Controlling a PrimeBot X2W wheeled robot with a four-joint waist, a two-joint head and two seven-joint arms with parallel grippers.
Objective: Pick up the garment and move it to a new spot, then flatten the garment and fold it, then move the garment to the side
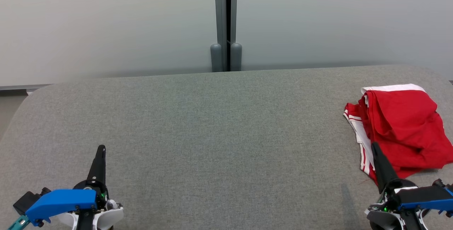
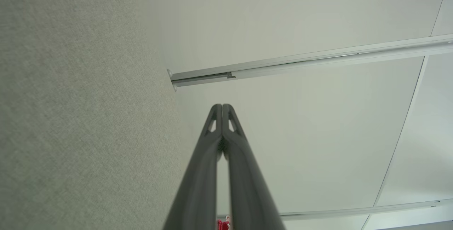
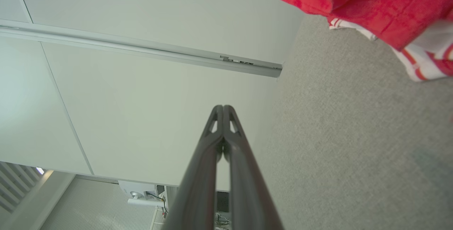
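The garment [image 1: 403,127] is red with white trim and stripes, lying crumpled at the right end of the grey table [image 1: 219,131]; it also fills the upper right corner of the right wrist view [image 3: 375,0]. My right gripper [image 1: 374,145] is shut and empty at the lower right, its tip overlapping the garment's near left edge in the head view. In the right wrist view the shut fingertips [image 3: 223,109] point past the table toward the wall. My left gripper [image 1: 101,148] is shut and empty at the lower left, over bare table, its fingertips [image 2: 222,107] pressed together.
A pale wall with a vertical grey post [image 1: 225,24] stands behind the table. The table's far edge [image 1: 141,76] curves down at its left corner. A white device with cables [image 3: 141,193] is mounted high up beyond the table in the right wrist view.
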